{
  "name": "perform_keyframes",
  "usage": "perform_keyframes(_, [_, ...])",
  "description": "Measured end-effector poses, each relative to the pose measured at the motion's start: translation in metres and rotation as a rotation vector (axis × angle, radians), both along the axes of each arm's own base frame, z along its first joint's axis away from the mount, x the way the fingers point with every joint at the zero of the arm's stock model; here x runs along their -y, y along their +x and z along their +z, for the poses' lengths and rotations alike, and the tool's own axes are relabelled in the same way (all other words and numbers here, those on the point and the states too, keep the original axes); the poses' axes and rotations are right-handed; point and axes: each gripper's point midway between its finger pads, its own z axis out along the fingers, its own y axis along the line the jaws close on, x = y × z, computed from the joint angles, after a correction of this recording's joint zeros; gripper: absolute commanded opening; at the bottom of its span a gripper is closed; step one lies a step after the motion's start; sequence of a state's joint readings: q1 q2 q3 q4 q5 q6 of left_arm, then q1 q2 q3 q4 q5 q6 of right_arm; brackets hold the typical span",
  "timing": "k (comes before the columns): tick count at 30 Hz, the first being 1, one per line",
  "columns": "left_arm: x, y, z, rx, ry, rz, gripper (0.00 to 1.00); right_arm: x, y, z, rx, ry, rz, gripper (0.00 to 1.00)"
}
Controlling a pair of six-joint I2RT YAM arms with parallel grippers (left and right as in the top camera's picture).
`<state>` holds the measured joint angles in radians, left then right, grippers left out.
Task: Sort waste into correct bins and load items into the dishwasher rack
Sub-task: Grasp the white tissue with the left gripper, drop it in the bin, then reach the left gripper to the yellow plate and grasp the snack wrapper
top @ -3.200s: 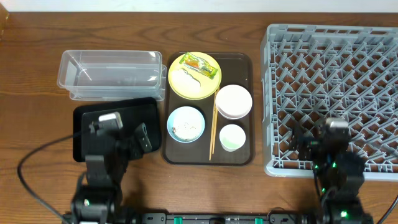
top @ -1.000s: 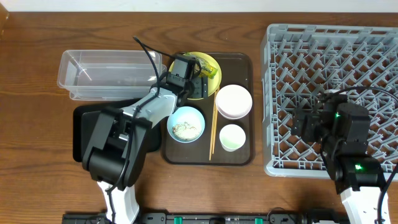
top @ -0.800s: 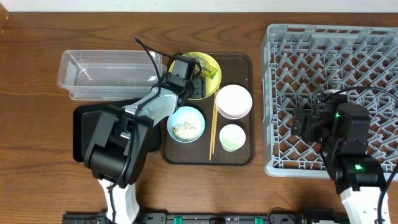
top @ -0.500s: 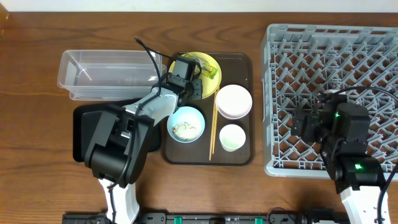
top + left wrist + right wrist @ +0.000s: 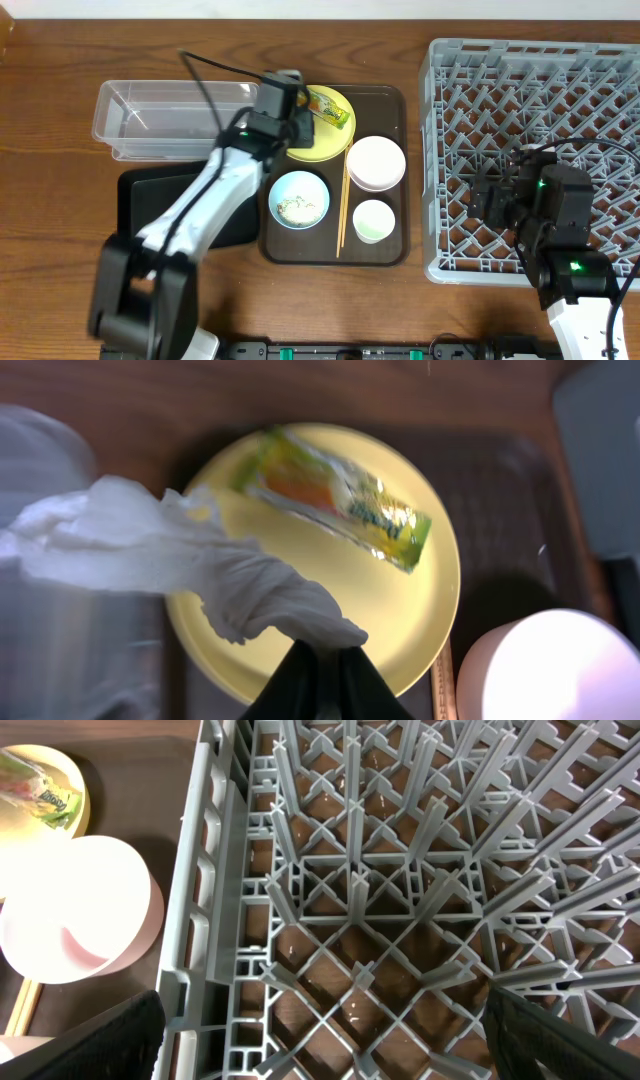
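Wooden table (image 5: 60, 60) carries everything. Nearest, the right gripper (image 5: 325, 1035) hangs over the near-left part of the grey rack (image 5: 530, 100), jaws spread wide and empty. On the brown tray (image 5: 390, 100) sit a white cup (image 5: 373, 221), a blue bowl (image 5: 299, 199) with rice scraps (image 5: 297, 207), chopsticks (image 5: 342, 210) and a pinkish bowl (image 5: 375, 163). Farther off, the left gripper (image 5: 320, 660) pinches a crumpled white tissue (image 5: 200, 565) above the yellow plate (image 5: 400, 610), where the wrapper (image 5: 340, 500) lies. A clear tub (image 5: 175, 120) stands to the plate's left.

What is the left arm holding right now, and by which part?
The left gripper pinches the crumpled white napkin by one twisted end, over the yellow plate. The snack wrapper lies on the plate, unheld.
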<state>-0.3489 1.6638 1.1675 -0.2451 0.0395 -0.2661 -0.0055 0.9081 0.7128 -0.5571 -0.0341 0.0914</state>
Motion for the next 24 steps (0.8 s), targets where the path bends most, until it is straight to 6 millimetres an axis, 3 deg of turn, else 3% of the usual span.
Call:
perform_keyframes(3, [-0.027,-0.001,0.018,0.022,0.015,0.076,0.06,0.000,0.000,0.000,0.000,0.000,0.000,0.99])
perform_keyframes(7, [-0.072,0.002,0.016,-0.006,0.014,0.239,0.10,0.000,0.000,0.000,0.000,0.000,0.000,0.99])
perform_keyframes(9, [-0.094,0.002,0.012,-0.028,0.002,0.326,0.17,0.000,0.000,0.000,0.000,0.000,0.000,0.99])
perform_keyframes(13, [-0.121,0.004,0.012,-0.032,-0.028,0.441,0.47,0.000,0.000,0.000,0.000,0.000,0.000,0.99])
perform_keyframes(19, [-0.125,0.005,0.012,-0.035,-0.058,0.482,0.53,0.000,0.000,0.000,0.000,0.000,0.000,0.99])
perform_keyframes(24, [-0.096,0.012,0.019,-0.017,-0.145,0.386,0.53,0.000,0.000,0.000,0.000,0.000,0.000,0.99])
